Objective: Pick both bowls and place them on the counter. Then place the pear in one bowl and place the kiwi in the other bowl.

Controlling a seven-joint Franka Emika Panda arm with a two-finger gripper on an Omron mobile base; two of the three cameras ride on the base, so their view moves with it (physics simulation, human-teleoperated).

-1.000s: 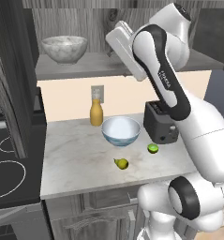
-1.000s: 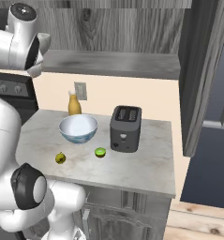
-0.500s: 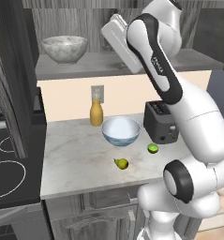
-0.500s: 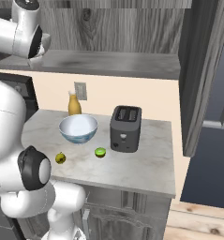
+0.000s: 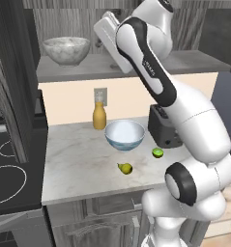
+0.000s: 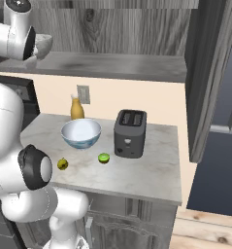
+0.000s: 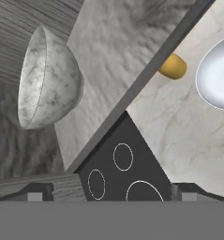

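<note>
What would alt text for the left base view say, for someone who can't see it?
A white robot arm reaches up toward a grey-white marbled bowl on the upper shelf. Below, the counter holds a pale blue bowl, an orange bottle, a toaster, a pear and a kiwi.

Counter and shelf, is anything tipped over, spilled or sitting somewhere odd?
Nothing is spilled or tipped. The patterned bowl, pear, kiwi, toaster and bottle stand on the counter. Only the marbled bowl sits apart, upright on the upper shelf.
</note>
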